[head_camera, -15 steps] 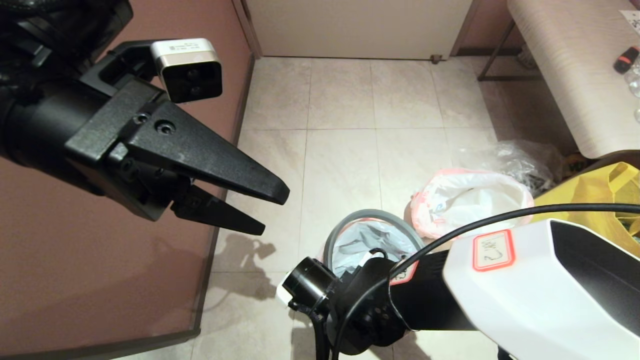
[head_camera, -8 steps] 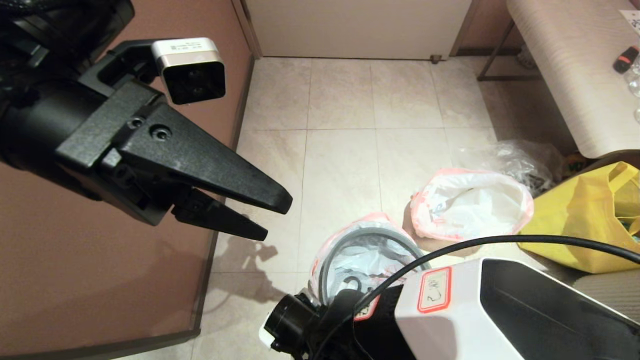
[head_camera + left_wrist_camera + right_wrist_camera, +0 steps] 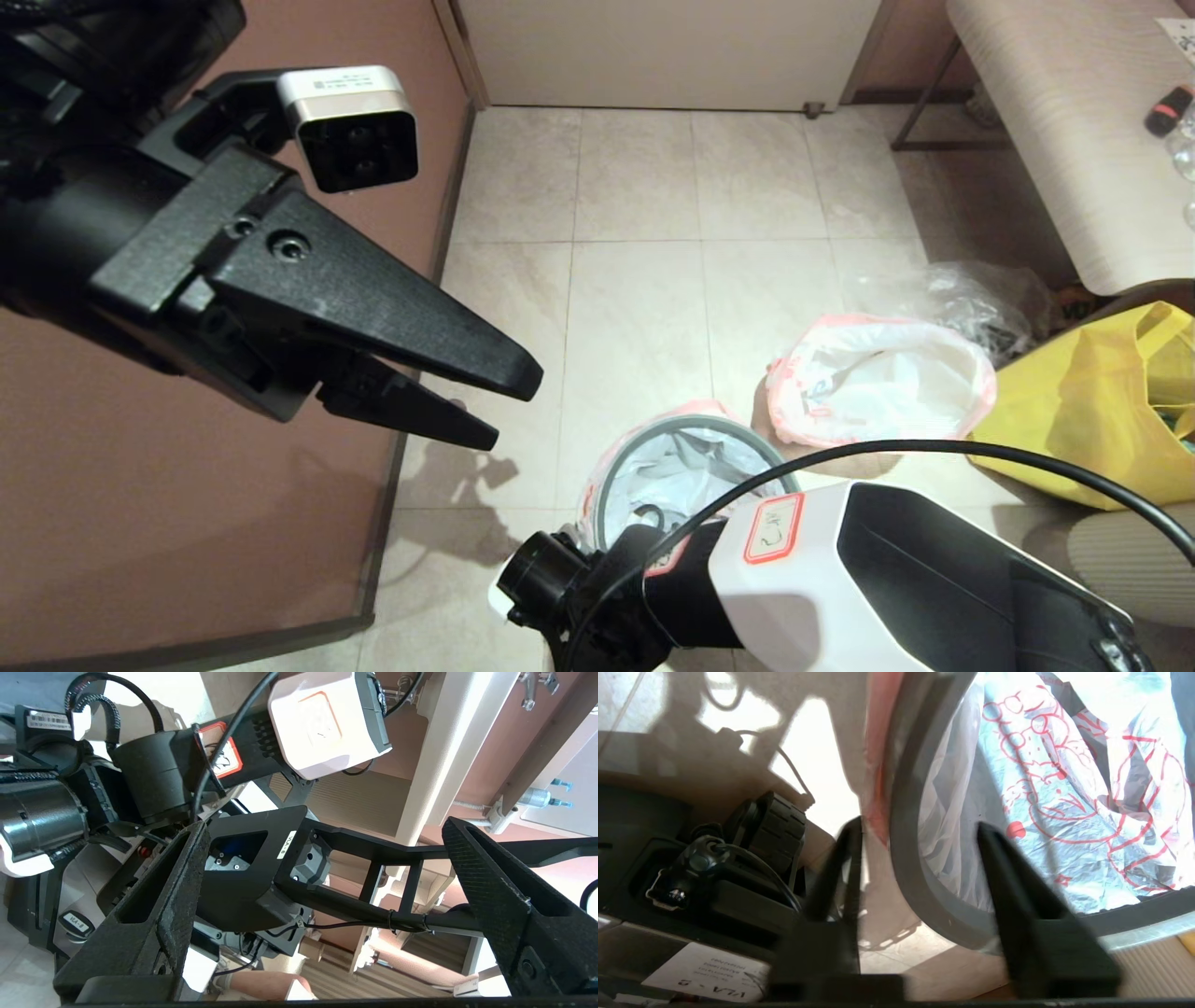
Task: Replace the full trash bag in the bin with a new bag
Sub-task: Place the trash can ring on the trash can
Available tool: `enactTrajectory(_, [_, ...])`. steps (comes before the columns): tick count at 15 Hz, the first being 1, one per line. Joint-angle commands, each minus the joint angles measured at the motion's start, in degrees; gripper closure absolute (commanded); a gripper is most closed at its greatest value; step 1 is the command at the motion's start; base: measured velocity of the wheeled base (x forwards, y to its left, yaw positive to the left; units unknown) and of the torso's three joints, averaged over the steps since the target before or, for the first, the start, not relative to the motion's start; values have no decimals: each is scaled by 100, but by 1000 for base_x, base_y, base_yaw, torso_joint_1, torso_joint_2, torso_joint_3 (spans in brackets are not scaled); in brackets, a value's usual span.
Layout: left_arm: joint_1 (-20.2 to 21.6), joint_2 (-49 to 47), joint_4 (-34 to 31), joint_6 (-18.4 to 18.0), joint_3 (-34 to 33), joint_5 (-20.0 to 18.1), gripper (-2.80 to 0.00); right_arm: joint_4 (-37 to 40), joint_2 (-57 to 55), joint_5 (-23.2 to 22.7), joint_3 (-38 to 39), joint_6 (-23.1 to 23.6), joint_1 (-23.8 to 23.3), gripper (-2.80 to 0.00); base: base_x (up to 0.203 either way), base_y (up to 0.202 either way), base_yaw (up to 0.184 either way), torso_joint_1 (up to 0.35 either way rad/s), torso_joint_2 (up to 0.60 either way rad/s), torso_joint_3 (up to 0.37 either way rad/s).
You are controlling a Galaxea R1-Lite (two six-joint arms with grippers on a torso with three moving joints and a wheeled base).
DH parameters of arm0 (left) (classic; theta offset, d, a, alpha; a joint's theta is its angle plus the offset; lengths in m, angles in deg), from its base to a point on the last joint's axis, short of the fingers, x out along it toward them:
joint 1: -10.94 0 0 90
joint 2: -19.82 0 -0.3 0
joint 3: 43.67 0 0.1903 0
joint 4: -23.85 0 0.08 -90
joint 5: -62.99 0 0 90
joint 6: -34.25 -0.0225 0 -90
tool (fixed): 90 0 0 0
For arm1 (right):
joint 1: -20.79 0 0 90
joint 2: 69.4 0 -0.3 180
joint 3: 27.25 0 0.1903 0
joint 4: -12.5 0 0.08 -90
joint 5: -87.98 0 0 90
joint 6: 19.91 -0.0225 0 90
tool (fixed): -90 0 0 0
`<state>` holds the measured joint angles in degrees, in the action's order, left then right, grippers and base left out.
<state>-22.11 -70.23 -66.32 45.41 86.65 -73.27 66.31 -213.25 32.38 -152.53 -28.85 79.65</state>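
the head view is evenly lit from overhead, with the left gripper [image 3: 509, 401] casting a soft shadow on the floor [image 3: 635, 233]. in the right wrist view, glare whitens the new bag [image 3: 1064, 812] and floor patches, and the right gripper [image 3: 920, 828] is motion-blurred.

Left claw [image 3: 504, 392] raised, fingers wide apart; right claw [image 3: 920, 844] low, fingers parted.

Head camera looks down; right wrist camera closely shares the bin [image 3: 693, 446].
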Motion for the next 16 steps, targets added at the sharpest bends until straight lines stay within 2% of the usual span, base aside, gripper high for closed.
enactTrajectory(1, [0, -3, -34, 10, 1, -31, -280, 31, 87, 28, -20, -26, -2, -280, 0, 0, 0, 0, 0, 0])
enactTrajectory(5, [-35, -17, -43, 10, 0, -32, -280, 210, 788, 1, 16, -454, -70, -280, 0, 0, 0, 0, 0, 0])
enactTrajectory(7, [-44, -30, -43, 10, -7, -32, -280, 540, 1026, -7, 144, -881, -398, -280, 0, 0, 0, 0, 0, 0])
enactTrajectory(9, [-44, -39, -43, 10, -34, -32, -280, 600, 1318, -140, 355, -1132, -914, -280, 0, 0, 0, 0, 0, 0])
enactTrajectory(10, [-44, -56, -34, 10, -34, -32, -280, 604, 1588, -402, 455, -1205, -1158, 0, 0, 0, 0, 0, 0, 0])
enactTrajectory(11, [-44, -84, -34, 10, -34, -27, -280, 595, 1847, -848, 528, -1265, -1394, 0, 0, 0, 0, 0, 0, 0])
enactTrajectory(12, [-35, -109, -34, 2, -34, -23, -280, 585, 2089, -1620, 589, -1345, -1726, 0, 0, 0, 0, 0, 0, 0])
enactTrajectory(14, [-35, -122, -26, 1, -34, 3, -280, 567, 2448, -3499, 709, -1431, -2575, 0, 0, 0, 0, 0, 0, 0])
enactTrajectory(16, [-29, -319, -15, 1, -22, 71, -280, 564, 2599, -5366, 785, -1430, -3628, 0, 0, 0, 0, 0, 0, 0])
